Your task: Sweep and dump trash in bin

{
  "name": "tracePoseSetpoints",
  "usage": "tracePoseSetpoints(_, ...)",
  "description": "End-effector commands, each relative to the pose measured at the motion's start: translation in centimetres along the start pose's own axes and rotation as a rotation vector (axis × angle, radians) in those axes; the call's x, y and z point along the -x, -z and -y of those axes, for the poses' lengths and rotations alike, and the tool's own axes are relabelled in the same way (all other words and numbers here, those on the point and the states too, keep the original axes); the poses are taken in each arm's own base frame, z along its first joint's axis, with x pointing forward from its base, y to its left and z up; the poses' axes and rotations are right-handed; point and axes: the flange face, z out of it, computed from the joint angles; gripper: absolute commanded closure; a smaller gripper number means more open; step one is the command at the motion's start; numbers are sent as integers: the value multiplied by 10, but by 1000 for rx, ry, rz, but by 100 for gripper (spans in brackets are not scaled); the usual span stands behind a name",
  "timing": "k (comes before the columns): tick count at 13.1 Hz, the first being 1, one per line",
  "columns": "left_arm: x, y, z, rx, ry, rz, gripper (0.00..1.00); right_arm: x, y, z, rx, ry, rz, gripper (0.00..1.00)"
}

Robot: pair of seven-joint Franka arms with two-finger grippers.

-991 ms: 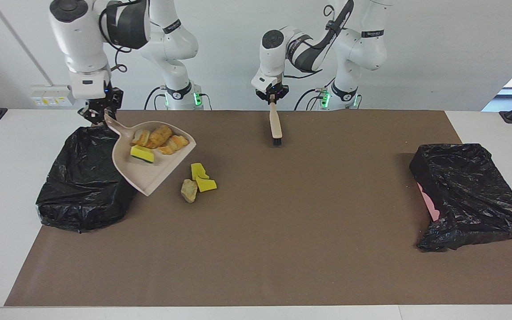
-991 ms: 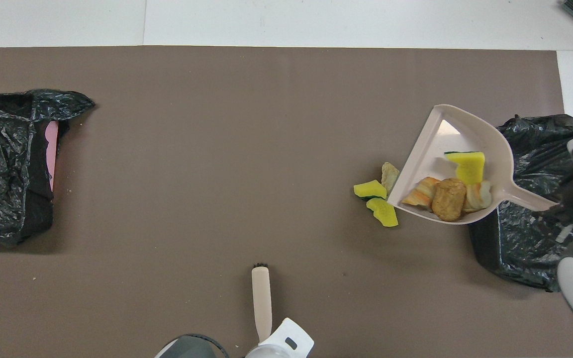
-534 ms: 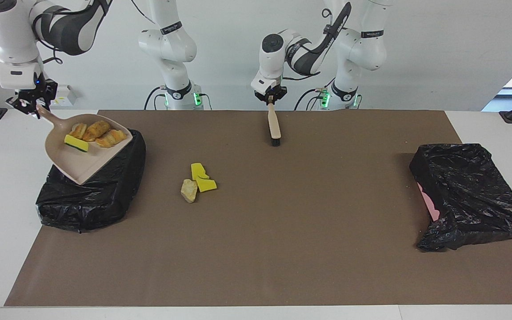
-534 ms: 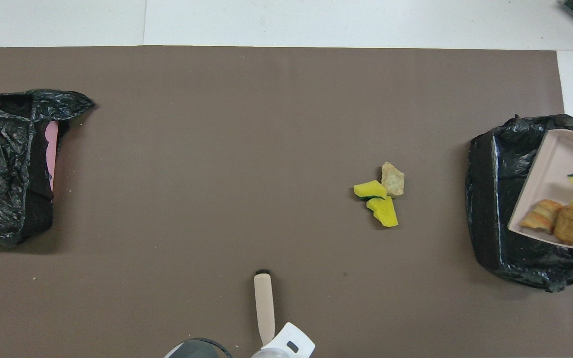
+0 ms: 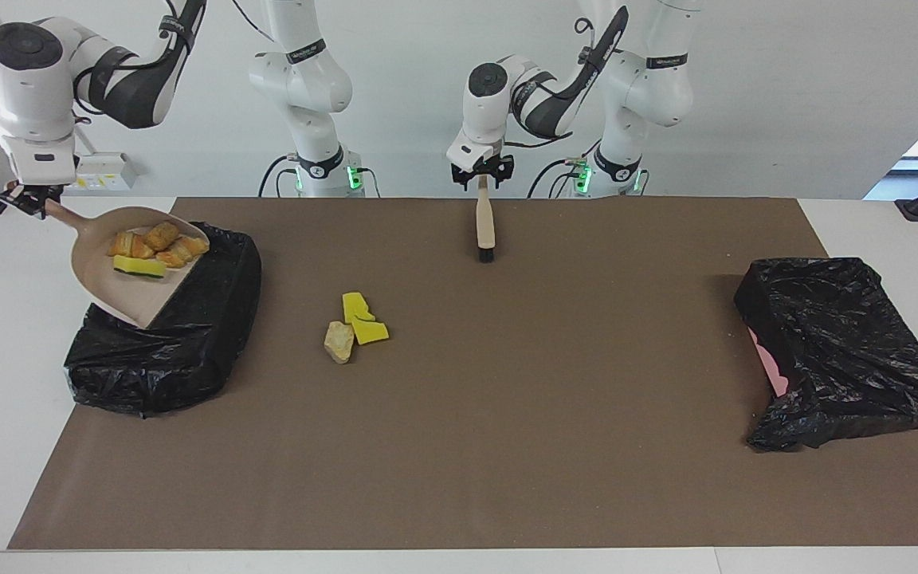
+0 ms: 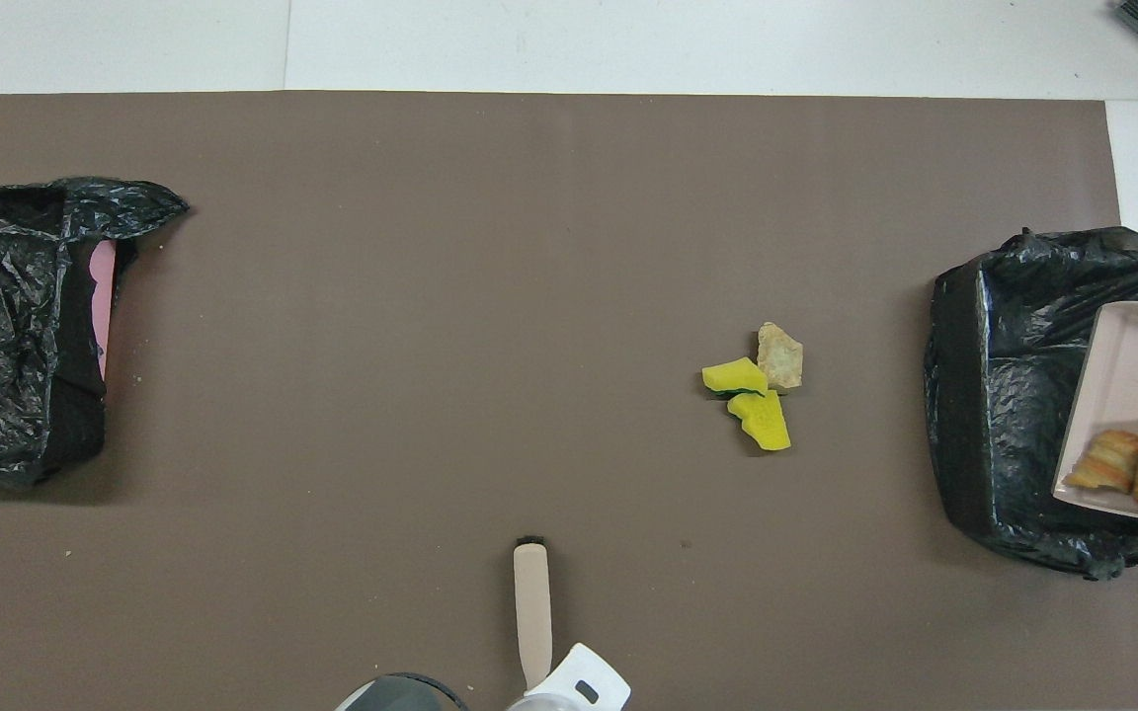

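Observation:
My right gripper [image 5: 33,199] is shut on the handle of a beige dustpan [image 5: 120,291] and holds it tilted over the black-bagged bin [image 5: 180,343] at the right arm's end. In the pan lie three tan bread-like lumps [image 5: 158,239] and one yellow sponge chunk [image 5: 139,267]. Two yellow sponge chunks [image 5: 359,319] and one tan lump [image 5: 339,341] lie together on the brown mat beside that bin. My left gripper [image 5: 481,171] is opening around a brush [image 5: 484,227] whose bristles point down at the mat, near the robots. In the overhead view the dustpan [image 6: 1137,365] is cut off by the frame's edge.
A second black-bagged bin [image 5: 841,351] with a pink side showing stands at the left arm's end of the table. The brown mat [image 5: 507,414] covers most of the white table.
My right arm moved the loaded dustpan away from the scraps on the mat and carried it over the bin. My left gripper shifted only slightly and opened around the brush.

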Motion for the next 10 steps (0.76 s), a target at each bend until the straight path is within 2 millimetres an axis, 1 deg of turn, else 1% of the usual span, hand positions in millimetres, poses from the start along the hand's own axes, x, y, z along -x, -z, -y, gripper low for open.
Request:
tracePoseSetpoints(1,-55,66,12,8,-102,-36,0,-11,4,3,26,59,63,100)
tracePoseSetpoints(2,-77,91,22,25,-98,-70,0,-11,5,3,26,52,74,100)
tracePoseSetpoints(4,-117,151,46,49,-110,-138,0,-11,10,3,36,63,93,100)
tracePoseSetpoints(6,-152,210,71,59,-132,-159,0,-10,22,4,52,79,128,100)
tracePoseSetpoints(8,-180,260,98,76,-108,-168,0,-2,30,10,50,75,148,100)
tracePoseSetpoints(9,-192,291,117,94,-89,-194,0,5,39,14,54,75,157,100)
tracePoseSetpoints(10,-199,310,137,95,-94,-204,0,11,45,19,48,89,164,100)
